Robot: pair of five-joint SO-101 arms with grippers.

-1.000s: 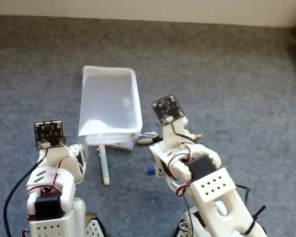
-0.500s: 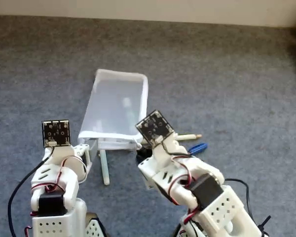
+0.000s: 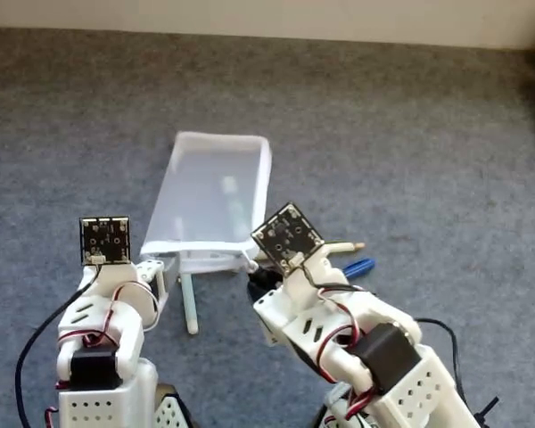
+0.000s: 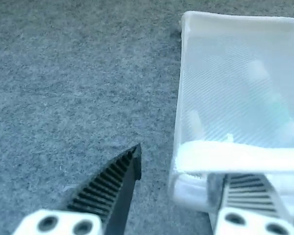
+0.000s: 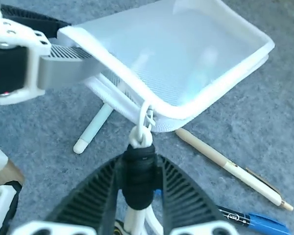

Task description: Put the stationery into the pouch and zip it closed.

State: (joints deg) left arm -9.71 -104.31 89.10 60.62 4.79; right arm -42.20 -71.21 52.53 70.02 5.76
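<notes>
The white mesh pouch (image 3: 216, 189) lies on the carpet with its mouth toward the arms, and pale shapes (image 4: 264, 88) show through it. My right gripper (image 5: 139, 164) is shut on the zipper pull (image 5: 141, 142) at the mouth's corner (image 3: 252, 260). My left gripper (image 4: 183, 164) is open at the other corner of the mouth. Its grey finger (image 5: 68, 68) is inside the opening and its black finger (image 4: 115, 183) is outside. A pale green pen (image 3: 189, 301) lies just before the mouth. A beige pen (image 5: 225, 166) and a blue pen (image 3: 358, 266) lie beside my right gripper.
Grey carpet (image 3: 410, 134) covers the table all around. A pale wall edge (image 3: 267, 18) runs along the far side. Both arm bases stand well apart at the near edge.
My right gripper has swung left with the zipper pull, and the pouch has turned so that its far end sits farther right. The blue pen and beige pen now show beside the arm.
</notes>
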